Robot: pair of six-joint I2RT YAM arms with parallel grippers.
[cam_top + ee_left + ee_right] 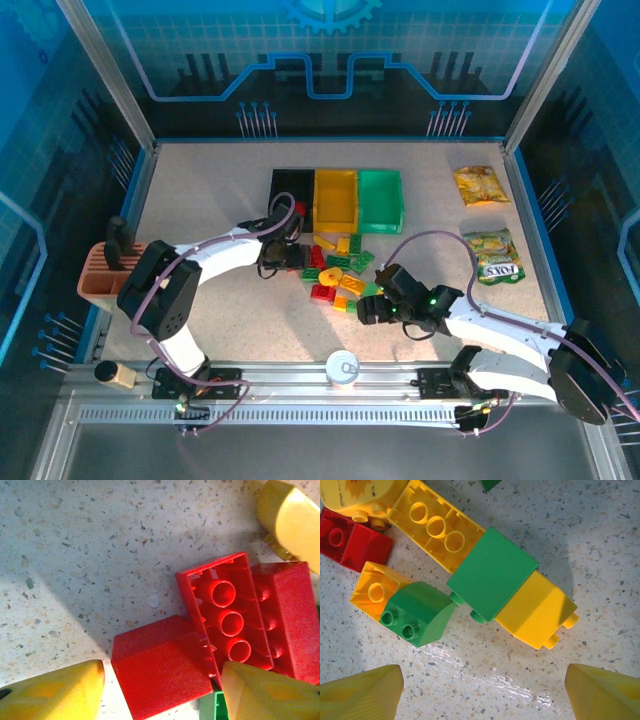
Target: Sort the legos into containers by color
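Legos (335, 275), unsorted on counter (200, 200). My left pincer (162, 680) straddles red brick (150, 660), unclamped; right pincer (484, 675) spread. Next, I'd judge: squeeze, lift.

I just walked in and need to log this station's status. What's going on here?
Two robot arms are sorting toy bricks by colour. A loose pile of bricks lies on the table in front of a black bin, a yellow bin and a green bin. The left hand is down at the pile's left edge, fingers either side of a red brick, not gripping it. The right hand hangs open above a green brick and a yellow brick.
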